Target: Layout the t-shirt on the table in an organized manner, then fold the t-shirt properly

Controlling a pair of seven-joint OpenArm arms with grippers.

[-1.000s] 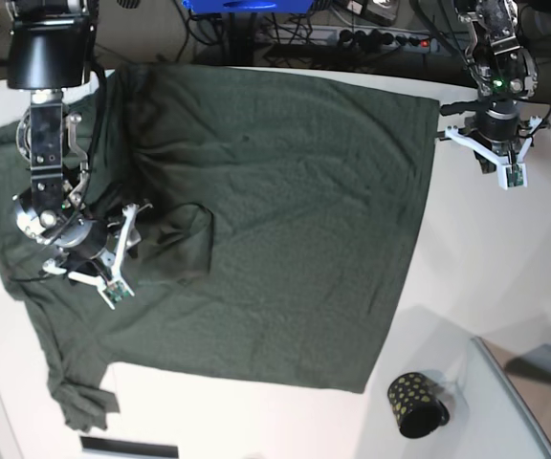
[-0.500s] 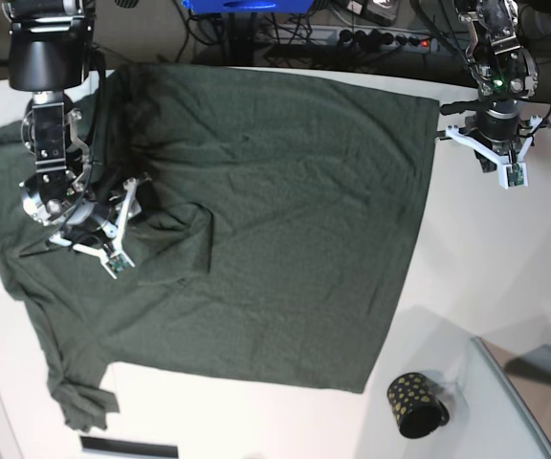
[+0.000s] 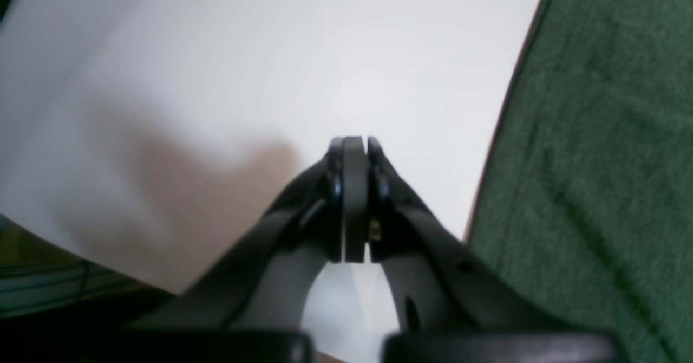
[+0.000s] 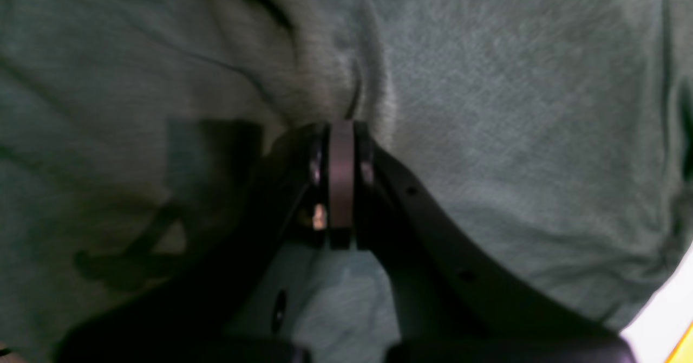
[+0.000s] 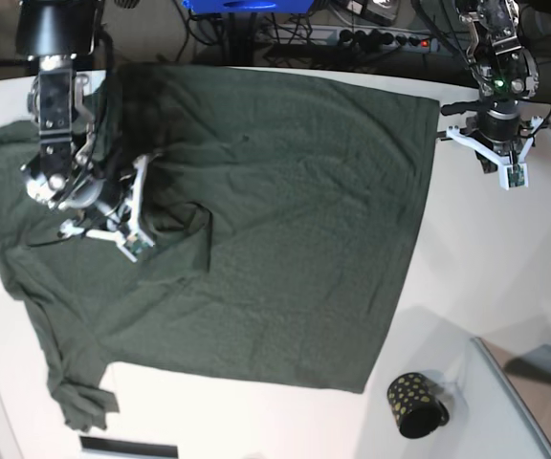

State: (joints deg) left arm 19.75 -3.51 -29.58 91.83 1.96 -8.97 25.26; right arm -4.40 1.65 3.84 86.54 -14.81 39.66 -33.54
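Right gripper (image 4: 341,130): jaws fully together, tips pressed into a raised ridge of the t-shirt (image 4: 487,108). Whether any cloth is pinched between them cannot be confirmed from the wrist view; the pads meet flush along their visible length. In the base view this gripper (image 5: 142,206) sits over the t-shirt (image 5: 285,220) near its collar end, beside a dark fold that runs toward the garment's middle.

Left gripper (image 3: 354,146): jaws closed on nothing, held above bare table (image 3: 270,54), just off the t-shirt's hem edge (image 3: 595,135). In the base view it (image 5: 505,153) stands just beyond the t-shirt's far hem corner, apart from the cloth.

T-shirt: lies spread on the table (image 5: 486,287), dark green, largely flat over its body, hem side straight. One sleeve reaches toward the table's near edge and ends in a crumpled bunch; the other sleeve lies flat beyond the right arm. Wrinkles gather around the right gripper.

Other items: a small black cup (image 5: 415,404) with gold dots lies on its side on the table, close beside the t-shirt's near hem corner.
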